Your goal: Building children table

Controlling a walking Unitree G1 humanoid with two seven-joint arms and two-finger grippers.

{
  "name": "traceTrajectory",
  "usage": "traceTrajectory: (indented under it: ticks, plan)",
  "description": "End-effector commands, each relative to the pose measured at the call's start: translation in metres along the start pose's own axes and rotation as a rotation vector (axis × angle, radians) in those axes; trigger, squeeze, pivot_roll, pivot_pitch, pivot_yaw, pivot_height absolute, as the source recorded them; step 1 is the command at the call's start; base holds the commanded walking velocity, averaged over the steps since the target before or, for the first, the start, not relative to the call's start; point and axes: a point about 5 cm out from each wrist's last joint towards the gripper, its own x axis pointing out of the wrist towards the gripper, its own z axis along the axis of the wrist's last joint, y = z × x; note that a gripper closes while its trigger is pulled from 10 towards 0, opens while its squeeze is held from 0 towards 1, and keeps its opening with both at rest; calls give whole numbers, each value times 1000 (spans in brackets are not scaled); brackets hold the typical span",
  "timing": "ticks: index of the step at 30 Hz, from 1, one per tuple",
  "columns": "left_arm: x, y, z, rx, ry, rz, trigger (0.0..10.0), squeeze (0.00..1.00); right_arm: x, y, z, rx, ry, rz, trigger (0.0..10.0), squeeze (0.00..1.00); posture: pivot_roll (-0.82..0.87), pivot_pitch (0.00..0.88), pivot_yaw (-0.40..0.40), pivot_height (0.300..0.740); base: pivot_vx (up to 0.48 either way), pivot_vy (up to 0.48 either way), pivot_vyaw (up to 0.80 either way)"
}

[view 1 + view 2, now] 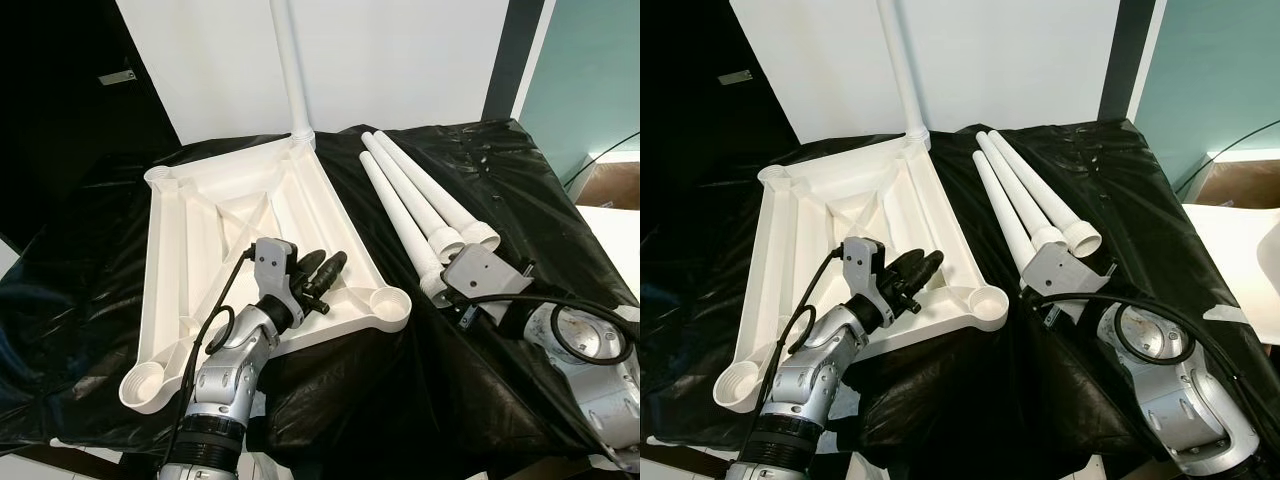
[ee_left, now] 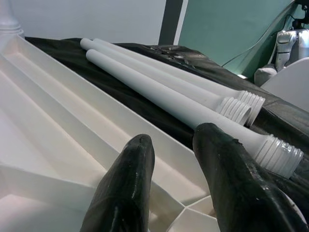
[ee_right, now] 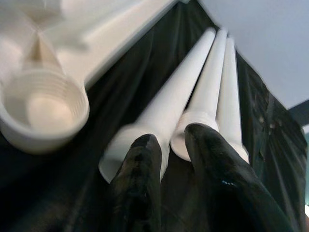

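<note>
Upturned on black sheeting (image 1: 90,330), white plastic table (image 1: 300,190), light and stiff; three loose legs (image 1: 410,215) beside, best taken mid-shaft; left hand (image 1: 322,275) open above frame, right hand (image 3: 169,164) empty, parted at leg ends.

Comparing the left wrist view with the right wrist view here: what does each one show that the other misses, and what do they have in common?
Left wrist view alone: the ribbed underside of the white tabletop, the threaded ends of the three loose legs, and the left claw open above the tabletop's rim.

Right wrist view alone: the threaded corner socket of the tabletop, seen from above, and the right claw, fingers slightly apart, at the near ends of the legs.

Both: the three white legs lying side by side on the black sheet, beside the tabletop.
</note>
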Motion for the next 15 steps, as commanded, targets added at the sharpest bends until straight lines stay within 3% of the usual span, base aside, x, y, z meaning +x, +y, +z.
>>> traceTrajectory:
  ticks: [1,8,12,15]
  plan:
    - [-2,4,-2,-8,17,26,10000,0,4,4,-3,-32,13,20,10000,0,-93,0,93,740,0,0,0]
    - [0,2,-2,-6,8,36,10000,0,29,13,-8,-59,30,35,10000,0,-68,0,78,740,0,0,0]
    - [0,2,-2,-7,7,39,10000,0,31,13,-9,-64,27,34,10000,0,-68,0,78,740,0,0,0]
    - [-1,3,-2,-5,6,45,10000,0,40,17,-11,-118,21,30,10000,0,-55,0,74,740,0,0,0]
